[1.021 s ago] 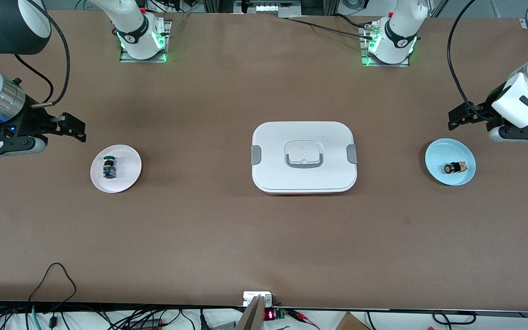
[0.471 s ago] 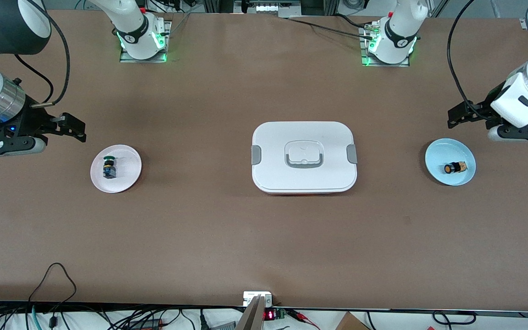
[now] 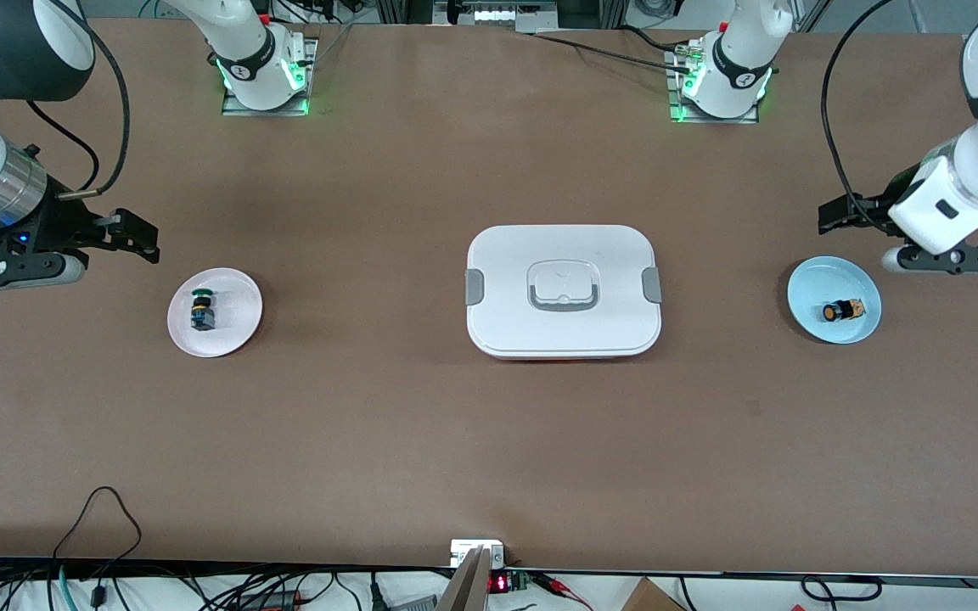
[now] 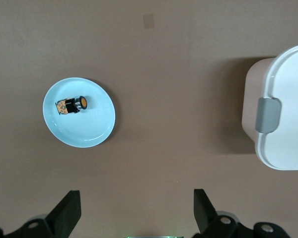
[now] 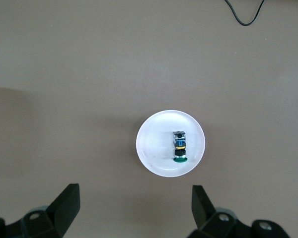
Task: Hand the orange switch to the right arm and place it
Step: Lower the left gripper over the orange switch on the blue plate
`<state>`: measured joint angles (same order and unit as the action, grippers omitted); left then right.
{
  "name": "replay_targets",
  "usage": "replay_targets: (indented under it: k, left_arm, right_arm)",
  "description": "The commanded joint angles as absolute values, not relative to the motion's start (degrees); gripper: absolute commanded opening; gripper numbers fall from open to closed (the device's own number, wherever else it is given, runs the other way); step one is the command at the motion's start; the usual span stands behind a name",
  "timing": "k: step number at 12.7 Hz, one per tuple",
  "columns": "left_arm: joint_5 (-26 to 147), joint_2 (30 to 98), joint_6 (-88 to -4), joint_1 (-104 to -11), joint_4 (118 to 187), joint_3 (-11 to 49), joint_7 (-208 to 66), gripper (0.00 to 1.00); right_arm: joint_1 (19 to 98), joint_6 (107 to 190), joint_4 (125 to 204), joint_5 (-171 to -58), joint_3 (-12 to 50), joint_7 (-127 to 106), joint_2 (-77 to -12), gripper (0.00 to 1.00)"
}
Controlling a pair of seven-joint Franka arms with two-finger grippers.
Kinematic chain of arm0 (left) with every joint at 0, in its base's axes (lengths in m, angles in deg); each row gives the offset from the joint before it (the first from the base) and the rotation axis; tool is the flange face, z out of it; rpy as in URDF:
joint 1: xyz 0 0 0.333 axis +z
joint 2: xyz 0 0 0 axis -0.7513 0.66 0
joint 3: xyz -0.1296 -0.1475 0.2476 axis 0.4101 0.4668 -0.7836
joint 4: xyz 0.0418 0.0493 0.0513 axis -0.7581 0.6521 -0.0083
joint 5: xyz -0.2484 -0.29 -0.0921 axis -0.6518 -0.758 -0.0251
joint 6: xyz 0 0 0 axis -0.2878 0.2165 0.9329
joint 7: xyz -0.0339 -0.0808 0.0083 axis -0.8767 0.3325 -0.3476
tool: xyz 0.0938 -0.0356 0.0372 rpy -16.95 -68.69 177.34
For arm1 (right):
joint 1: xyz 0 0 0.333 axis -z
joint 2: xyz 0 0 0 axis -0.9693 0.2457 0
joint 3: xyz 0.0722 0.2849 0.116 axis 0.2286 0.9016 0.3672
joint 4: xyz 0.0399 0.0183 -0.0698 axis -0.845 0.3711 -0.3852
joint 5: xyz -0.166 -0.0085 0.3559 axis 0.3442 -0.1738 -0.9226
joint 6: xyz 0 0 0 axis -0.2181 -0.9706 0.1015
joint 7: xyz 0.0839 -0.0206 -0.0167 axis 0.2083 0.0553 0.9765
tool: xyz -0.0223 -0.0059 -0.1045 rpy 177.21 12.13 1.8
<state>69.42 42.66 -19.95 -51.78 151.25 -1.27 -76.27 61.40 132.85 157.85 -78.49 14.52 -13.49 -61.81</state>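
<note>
Lying sideways on blue plate (image 3: 834, 284), orange switch (image 3: 842, 311), round orange cap, both grippers spread, empty

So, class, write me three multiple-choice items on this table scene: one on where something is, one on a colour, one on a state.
1. Where does the orange switch lie?
A. on the blue plate
B. on the white box
C. on the bare table

2. What colour is the cap of the switch on the white plate?
A. red
B. green
C. yellow

3. How does the left pincer stand?
A. shut on the orange switch
B. shut on nothing
C. open, holding nothing

Answers:
1. A: the switch lies on its side inside the plate's rim, toward the left arm's end.
2. B: the right wrist view shows a green cap.
3. C: its fingers stand wide apart above the table beside the blue plate; the right pincer, open too, waits over the table near the white plate.
</note>
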Motion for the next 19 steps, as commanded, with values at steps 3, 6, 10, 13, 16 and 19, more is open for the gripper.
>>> replay_targets:
  k: [3, 6, 10, 13, 16, 19]
  left_arm:
    - [70.6, 48.2, -17.8, -45.2, 149.7, -1.3, -77.6, 1.00]
    - [70.7, 53.3, -21.2, -42.8, 150.8, -1.3, -77.6, 1.00]
    - [70.7, 60.4, -28.0, -38.5, 151.5, -1.3, -83.1, 1.00]
    - [70.7, 62.7, -35.1, -36.1, 154.6, -1.3, -85.0, 1.00]
    - [70.7, 64.7, -44.6, -34.6, 158.4, -1.3, -87.6, 1.00]
    - [70.7, 68.1, -48.9, -33.5, 158.8, -1.3, -88.6, 0.99]
  right_arm:
    - [61.4, 132.8, 157.7, -79.3, 14.7, -14.3, -62.0, 1.00]
    - [61.4, 132.8, 157.7, -79.3, 14.7, -14.3, -62.0, 1.00]
    - [61.4, 132.8, 157.7, -79.3, 14.7, -14.3, -62.0, 1.00]
    - [61.4, 132.8, 157.7, -79.3, 14.7, -14.3, -62.0, 1.00]
    - [61.4, 132.9, 157.7, -79.3, 14.7, -14.3, -62.0, 1.00]
    - [61.4, 133.0, 157.7, -79.3, 14.7, -14.3, -62.0, 1.00]
